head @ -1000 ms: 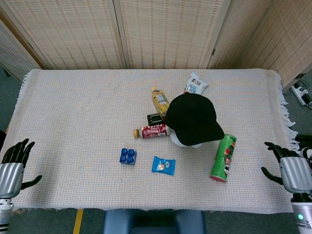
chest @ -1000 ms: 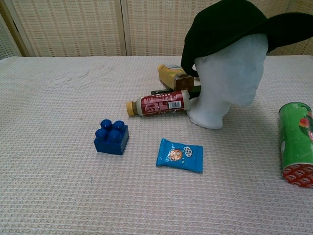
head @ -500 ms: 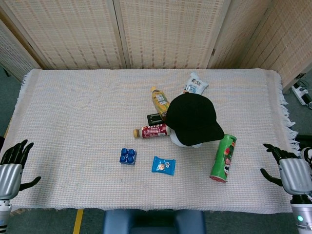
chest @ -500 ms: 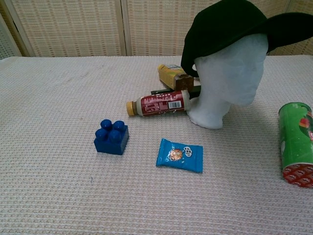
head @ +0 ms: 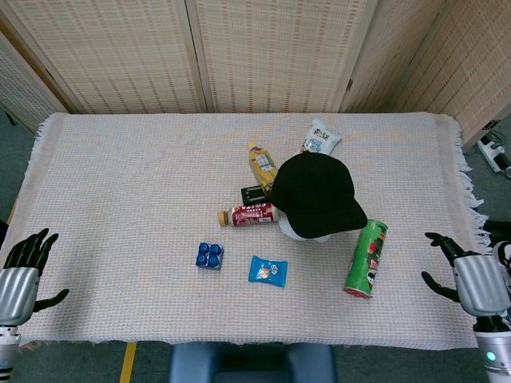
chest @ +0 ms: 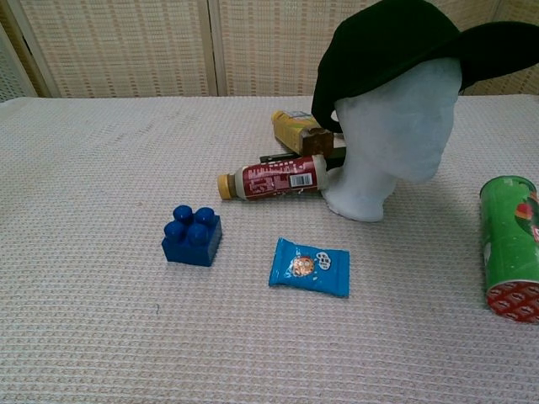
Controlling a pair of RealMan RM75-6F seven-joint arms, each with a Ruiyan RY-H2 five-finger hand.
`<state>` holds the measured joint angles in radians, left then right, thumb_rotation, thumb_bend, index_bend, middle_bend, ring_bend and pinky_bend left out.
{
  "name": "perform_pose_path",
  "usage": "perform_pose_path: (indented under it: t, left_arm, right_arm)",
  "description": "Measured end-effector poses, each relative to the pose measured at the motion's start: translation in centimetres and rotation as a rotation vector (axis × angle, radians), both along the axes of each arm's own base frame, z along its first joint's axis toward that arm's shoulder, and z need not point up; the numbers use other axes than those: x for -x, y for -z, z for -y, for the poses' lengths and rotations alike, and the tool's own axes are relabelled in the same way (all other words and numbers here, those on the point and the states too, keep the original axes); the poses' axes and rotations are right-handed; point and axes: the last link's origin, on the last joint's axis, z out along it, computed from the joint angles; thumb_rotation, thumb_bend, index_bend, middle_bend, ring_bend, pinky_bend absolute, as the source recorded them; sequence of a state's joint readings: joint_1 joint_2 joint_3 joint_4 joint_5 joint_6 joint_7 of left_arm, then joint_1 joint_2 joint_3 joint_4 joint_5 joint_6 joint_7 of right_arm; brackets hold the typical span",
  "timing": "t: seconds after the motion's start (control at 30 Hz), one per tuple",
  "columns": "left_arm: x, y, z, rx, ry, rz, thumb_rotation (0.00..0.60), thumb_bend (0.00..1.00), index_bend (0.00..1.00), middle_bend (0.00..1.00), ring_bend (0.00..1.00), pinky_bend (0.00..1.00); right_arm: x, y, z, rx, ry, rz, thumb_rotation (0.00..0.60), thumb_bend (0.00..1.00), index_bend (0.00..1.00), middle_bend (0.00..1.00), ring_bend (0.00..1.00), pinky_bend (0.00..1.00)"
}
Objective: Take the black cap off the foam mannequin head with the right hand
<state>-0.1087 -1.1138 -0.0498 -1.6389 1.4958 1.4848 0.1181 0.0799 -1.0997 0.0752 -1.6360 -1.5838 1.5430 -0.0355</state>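
The black cap (head: 317, 191) sits on the white foam mannequin head (chest: 390, 143), which stands upright near the table's middle; in the chest view the black cap (chest: 396, 42) has its brim pointing right. My right hand (head: 469, 279) hovers at the table's right front edge, fingers spread and empty, well apart from the cap. Off the front left corner, my left hand (head: 20, 275) is likewise spread and holds nothing. Neither hand shows in the chest view.
A green chip can (head: 366, 258) lies between the mannequin head and my right hand. A red-labelled bottle (head: 250, 214), a yellow bottle (head: 262, 164), a dark flat item (head: 253, 194) and a white packet (head: 319, 136) lie behind the head. A blue block (head: 210, 255) and blue snack packet (head: 267, 270) lie in front.
My right hand has edged slightly left toward the table. The left hand held still. The cap and other objects have not moved.
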Motion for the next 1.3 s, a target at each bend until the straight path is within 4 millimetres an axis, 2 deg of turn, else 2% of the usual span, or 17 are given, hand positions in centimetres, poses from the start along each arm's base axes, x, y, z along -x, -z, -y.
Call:
perform_pose_path:
  t: [0.3,0.7,0.9,1.0,1.3]
  left_arm:
    - [0.1,-0.2,0.2,-0.001,-0.003,0.004,0.6,0.1,0.06,0.06,0.08,0.14]
    - [0.3,-0.5,0.3,-0.002,-0.019,0.008,0.6,0.11,0.06,0.06,0.08,0.14]
    - [0.6,-0.5,0.4,0.0,-0.023,0.014,0.6,0.1,0.06,0.06,0.08,0.14]
    - [0.8,-0.5,0.5,0.003,-0.033,0.017,0.6,0.1,0.06,0.06,0.08,0.14]
    - [1.3,-0.8,0.7,0.006,-0.057,0.024,0.6,0.1,0.06,0.06,0.08,0.14]
  right_arm:
    - [-3.8,-0.6,3.3,0.0,-0.143,0.009,0.6,0.17,0.15,0.27,0.81,0.87]
    - [-9.8,1.8,7.0,-0.074,-0.338,0.03,0.6,0.17,0.16,0.29,0.82,0.88]
    - [-12.1,3.6,8.2,-0.105,-0.403,0.032,0.6,0.18,0.23,0.33,0.84,0.88]
    - [-13.0,4.5,8.8,-0.108,-0.424,0.037,0.6,0.21,0.29,0.37,0.86,0.91]
    - [-13.6,6.0,10.8,-0.076,-0.432,0.032,0.6,0.32,0.48,0.49,0.9,0.97]
